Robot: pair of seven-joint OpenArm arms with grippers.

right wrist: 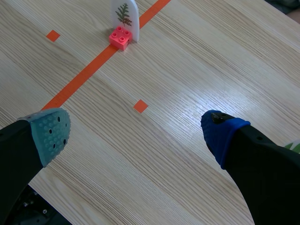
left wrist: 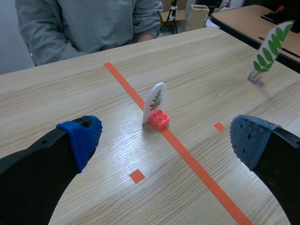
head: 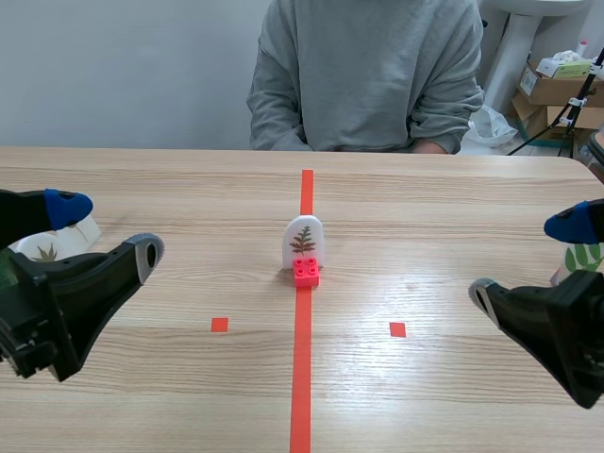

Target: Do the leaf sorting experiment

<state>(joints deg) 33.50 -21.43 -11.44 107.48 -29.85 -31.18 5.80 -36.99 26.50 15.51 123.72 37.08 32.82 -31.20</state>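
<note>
The left pincer (head: 109,231) and the right pincer (head: 528,260) both gape wide, holding nothing. The leaf card (head: 303,241) stands upright in a red block (head: 306,272) on the centre tape line (head: 300,377) of the surface (head: 425,217), well apart from both. Approaching high, a finger could clip the tall card and topple it on its small base.

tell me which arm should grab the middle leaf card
Left, probably: the card stands ahead between the fingers of the open left gripper, though it sits roughly straight ahead of the right gripper too.
</note>
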